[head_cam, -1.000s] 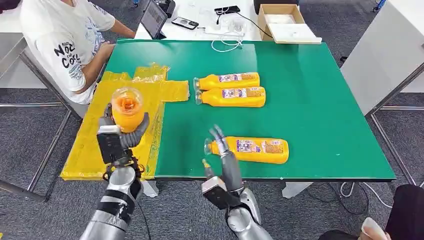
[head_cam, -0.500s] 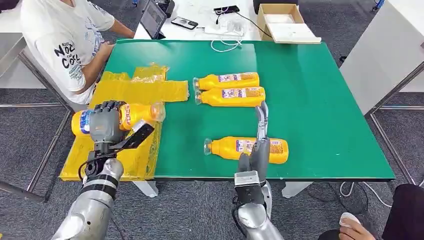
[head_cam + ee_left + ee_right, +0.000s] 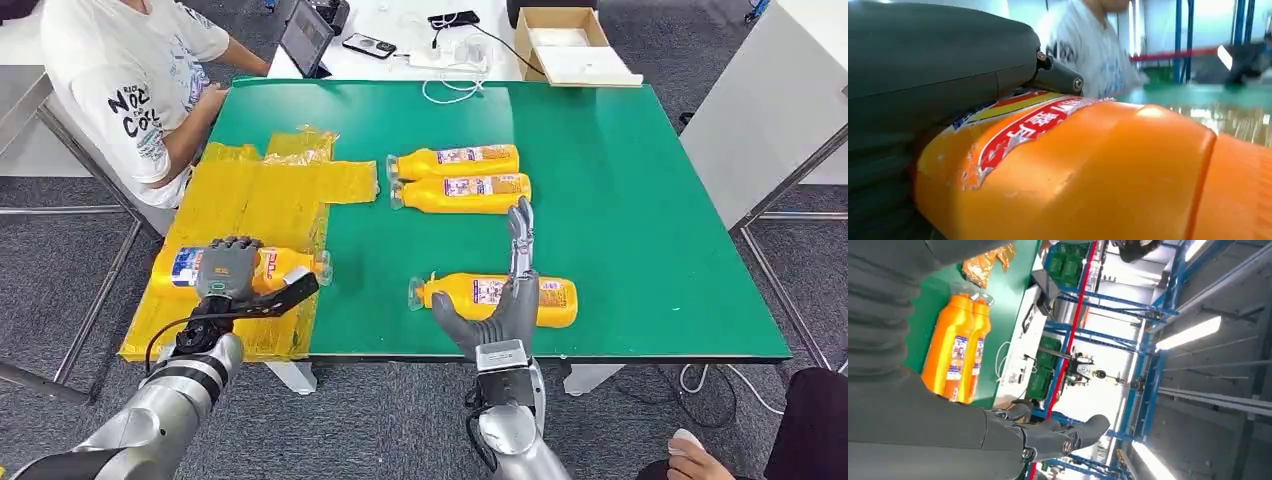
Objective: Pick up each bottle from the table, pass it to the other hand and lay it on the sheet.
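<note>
**Bottle held low over the yellow sheet**

Plastic is most of what we see here: four orange bottles with clear caps and printed labels, smooth and rounded at the shoulders. The sheet (image 3: 255, 200) is thin yellow film, crinkled along its far edge, spread over the left part of the green table (image 3: 620, 200), whose top looks flat and matte.

We find the left hand (image 3: 228, 272) wrapped over the held bottle (image 3: 262, 270), dark fingers across its middle and the wrist camera's black mount sticking out below toward the capped end. The bottle lies on its side at the near part of the sheet; we cannot tell whether it rests on the film. In the left wrist view its glossy orange wall and red label sit pressed against the grey index finger.

Our right hand (image 3: 502, 300) is released, fingers spread and pointing away from us, with nothing in it. It stands in front of the near bottle (image 3: 550, 300), which lies on its side on the bare green top. The two far bottles (image 3: 460, 177) lie side by side, touching, just beside the sheet's edge.

A person in a white shirt (image 3: 120, 80) sits at the table's far left corner.
</note>
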Controlling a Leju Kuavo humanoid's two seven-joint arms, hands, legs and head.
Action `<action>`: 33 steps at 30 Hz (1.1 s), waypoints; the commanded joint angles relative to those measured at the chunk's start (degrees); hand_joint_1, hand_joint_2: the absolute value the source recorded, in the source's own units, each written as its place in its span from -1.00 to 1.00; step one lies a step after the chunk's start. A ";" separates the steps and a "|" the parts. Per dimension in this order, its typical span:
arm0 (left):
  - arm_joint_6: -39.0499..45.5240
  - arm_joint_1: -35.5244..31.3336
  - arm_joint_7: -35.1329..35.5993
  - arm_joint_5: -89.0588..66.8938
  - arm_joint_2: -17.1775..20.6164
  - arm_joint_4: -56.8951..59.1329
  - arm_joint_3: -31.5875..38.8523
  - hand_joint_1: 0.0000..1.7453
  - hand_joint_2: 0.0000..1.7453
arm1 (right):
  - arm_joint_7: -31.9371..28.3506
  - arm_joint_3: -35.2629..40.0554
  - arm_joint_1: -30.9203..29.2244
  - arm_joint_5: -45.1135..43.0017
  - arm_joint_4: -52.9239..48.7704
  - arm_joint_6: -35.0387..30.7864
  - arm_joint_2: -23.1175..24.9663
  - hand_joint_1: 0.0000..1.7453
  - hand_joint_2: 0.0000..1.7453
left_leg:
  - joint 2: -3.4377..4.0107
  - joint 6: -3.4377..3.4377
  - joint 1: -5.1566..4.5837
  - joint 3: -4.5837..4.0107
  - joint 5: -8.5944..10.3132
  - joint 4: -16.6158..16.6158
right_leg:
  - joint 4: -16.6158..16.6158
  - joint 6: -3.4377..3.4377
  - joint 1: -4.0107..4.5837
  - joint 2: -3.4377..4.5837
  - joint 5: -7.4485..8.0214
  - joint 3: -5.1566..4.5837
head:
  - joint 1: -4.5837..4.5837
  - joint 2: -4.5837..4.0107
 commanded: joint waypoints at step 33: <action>-39.11 -5.63 -14.24 27.92 -2.52 8.64 13.62 -1.00 -1.00 | 0.17 -7.50 -4.07 0.09 14.72 7.43 2.51 -1.00 1.00 | -0.44 0.08 -0.06 1.03 0.09 -0.14 | -0.13 -0.16 -0.02 -0.29 -0.07 1.13 | 0.00 0.00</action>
